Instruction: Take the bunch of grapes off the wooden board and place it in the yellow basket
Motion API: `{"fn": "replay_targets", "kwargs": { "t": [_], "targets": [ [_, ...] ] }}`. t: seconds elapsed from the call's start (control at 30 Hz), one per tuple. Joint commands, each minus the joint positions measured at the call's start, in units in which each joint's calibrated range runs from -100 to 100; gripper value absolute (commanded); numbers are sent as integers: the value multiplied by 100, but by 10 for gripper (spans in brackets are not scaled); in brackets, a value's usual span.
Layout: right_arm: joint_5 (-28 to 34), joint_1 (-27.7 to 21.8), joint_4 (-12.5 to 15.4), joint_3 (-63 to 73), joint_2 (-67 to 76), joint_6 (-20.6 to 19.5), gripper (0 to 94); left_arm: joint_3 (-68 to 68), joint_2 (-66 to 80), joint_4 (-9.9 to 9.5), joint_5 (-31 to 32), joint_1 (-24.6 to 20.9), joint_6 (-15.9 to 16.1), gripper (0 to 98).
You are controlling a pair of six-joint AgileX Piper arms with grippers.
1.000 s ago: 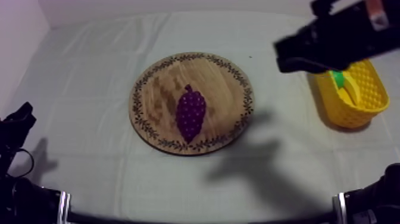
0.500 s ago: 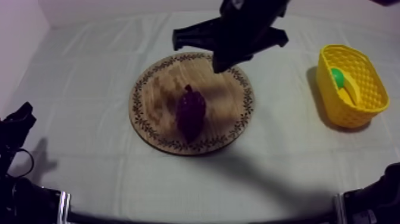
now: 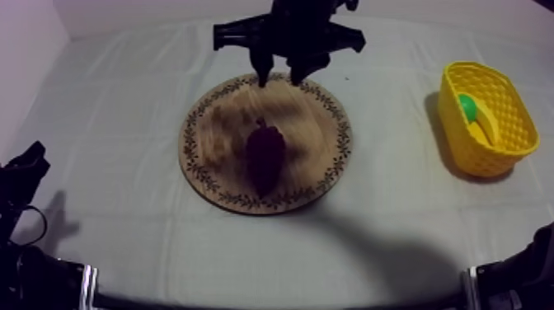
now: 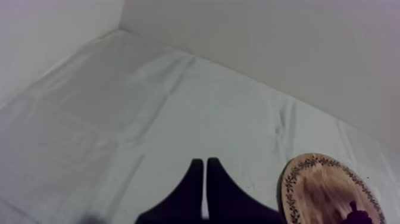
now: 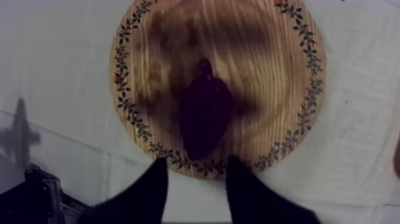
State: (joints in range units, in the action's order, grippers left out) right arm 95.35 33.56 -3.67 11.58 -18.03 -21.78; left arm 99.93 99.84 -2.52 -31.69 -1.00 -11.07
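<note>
Fingers (image 5: 153, 187) of the right gripper (image 5: 196, 171) stand wide apart with nothing between them, short of the grapes (image 5: 205, 116).
From above, that gripper hangs over the far rim of the board (image 3: 223, 124). The grapes lie dark at the board's middle, stem end toward the far rim, clear of both fingertips. From the wrist they line up with the open gap but sit beyond it. The basket (image 3: 495, 157) stands well apart at the desk's (image 3: 124, 91) right side, holding what may be a green fruit and a yellow one. The left gripper (image 4: 205, 173) rests low at the left, fingers pressed together in a narrow wedge.
</note>
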Motion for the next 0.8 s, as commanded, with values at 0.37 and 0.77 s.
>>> {"fn": "replay_targets", "kwargs": {
  "t": [0.37, 0.77],
  "targets": [
    [89, -77, 258, -14, -87, -23, 671, -4, -2, 1, 1, 2, 1, 0],
    [-437, 0, 406, -565, -978, -163, 705, -4, -2, 1, 1, 2, 1, 0]
  ]
}}
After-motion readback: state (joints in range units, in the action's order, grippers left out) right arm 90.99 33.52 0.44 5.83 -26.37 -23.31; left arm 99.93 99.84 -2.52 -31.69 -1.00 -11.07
